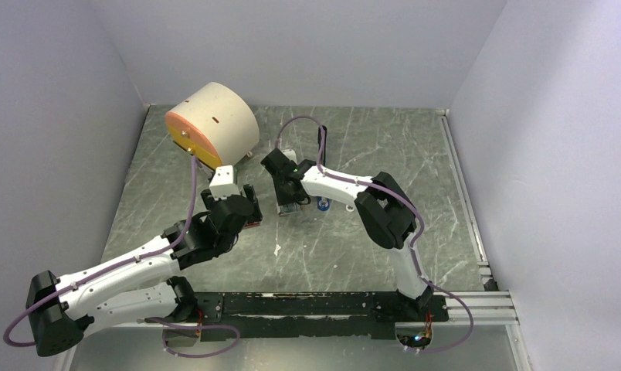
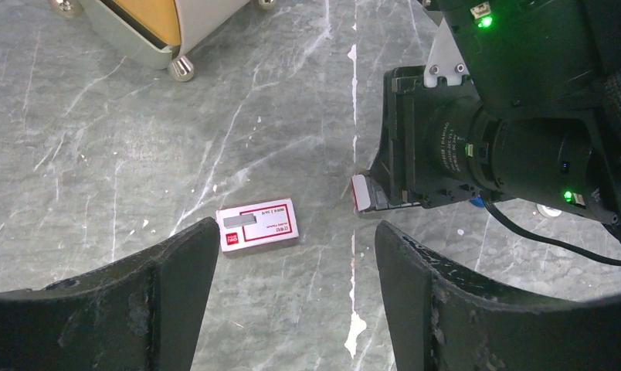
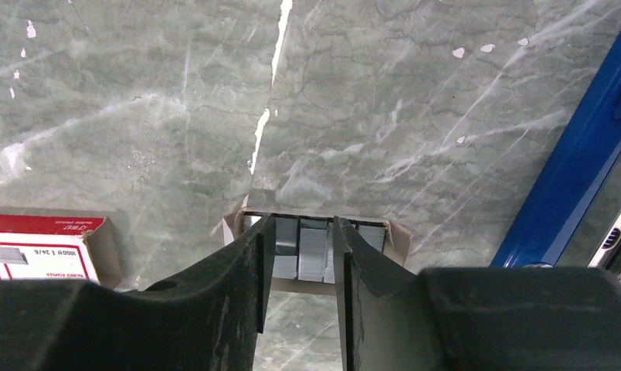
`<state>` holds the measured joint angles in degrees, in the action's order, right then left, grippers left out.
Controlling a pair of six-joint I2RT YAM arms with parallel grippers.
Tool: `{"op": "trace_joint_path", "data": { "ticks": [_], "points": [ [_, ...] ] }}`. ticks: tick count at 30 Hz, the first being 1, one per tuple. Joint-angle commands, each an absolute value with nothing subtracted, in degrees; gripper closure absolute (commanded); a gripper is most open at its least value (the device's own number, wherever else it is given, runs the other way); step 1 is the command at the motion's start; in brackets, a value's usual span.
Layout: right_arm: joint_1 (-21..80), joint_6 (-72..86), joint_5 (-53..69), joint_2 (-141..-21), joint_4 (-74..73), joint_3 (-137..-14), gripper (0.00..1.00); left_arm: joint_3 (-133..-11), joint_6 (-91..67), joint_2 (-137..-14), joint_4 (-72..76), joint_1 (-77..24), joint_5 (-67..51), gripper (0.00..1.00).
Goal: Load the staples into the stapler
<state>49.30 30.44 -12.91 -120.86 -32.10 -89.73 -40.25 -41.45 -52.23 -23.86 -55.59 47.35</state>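
Close by staples (image 3: 311, 249): red-and-white box (image 3: 37, 251), blue stapler (image 3: 574, 178).

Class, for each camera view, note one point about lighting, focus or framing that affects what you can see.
Top external: even light, soft shadows on the table. Left wrist: the red-and-white box is sharp; a green lamp blooms. Right wrist: its dark fingers block the lower frame; the staples are sharp, the stapler cropped at the edge.

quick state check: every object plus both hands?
left hand, open, above staple box
right hand, narrowed around staples, grip unclear
staples, in open cardboard tray
staple box, flat, label up
stapler, partly in view, open or shut unclear
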Motion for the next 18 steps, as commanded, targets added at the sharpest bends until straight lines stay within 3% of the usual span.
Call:
{"op": "trace_joint_path", "data": {
  "ticks": [1, 8, 18],
  "points": [
    [49.66, 30.82, -13.97, -120.90, -33.03, -90.55, 0.63, -39.51, -42.61, -52.07, -22.73, -55.23, 49.24, 0.22],
    [49.65, 31.52, -13.83, -120.96, -33.97, -90.27, 0.66, -39.38, -43.01, -52.43, -22.84, -55.20, 48.92, 0.22],
    [49.82, 32.51, -16.21, -119.89, -33.36, -89.87, 0.78, -38.83, -43.68, -51.85, -23.25, -55.21, 48.69, 0.22]
  ]
}}
